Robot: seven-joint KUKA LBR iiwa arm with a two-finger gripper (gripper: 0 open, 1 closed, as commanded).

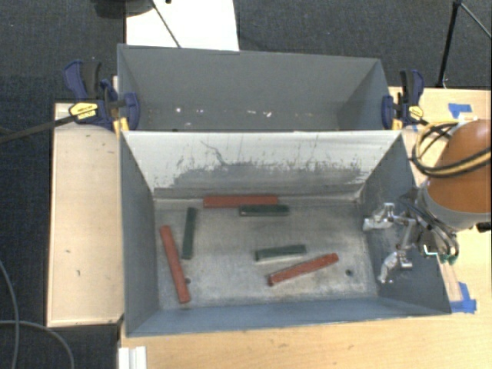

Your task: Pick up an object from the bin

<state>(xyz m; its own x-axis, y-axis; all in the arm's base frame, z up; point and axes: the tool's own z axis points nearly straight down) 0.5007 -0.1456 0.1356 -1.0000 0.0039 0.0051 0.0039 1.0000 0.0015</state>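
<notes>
Grey bin (pixel 231 283), scuffed floor | dark carpet (pixel 46 21) around | gripper (pixel 382 246) at right wall

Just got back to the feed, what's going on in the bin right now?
The gripper hangs at the right side of the grey bin, close to its right wall, fingers apart with nothing between them. Six sticks, red and dark green, lie loose on the floor. Nearest the gripper is a red stick, with a dark green stick just above and left of it in the view. Nothing is picked yet.
</notes>
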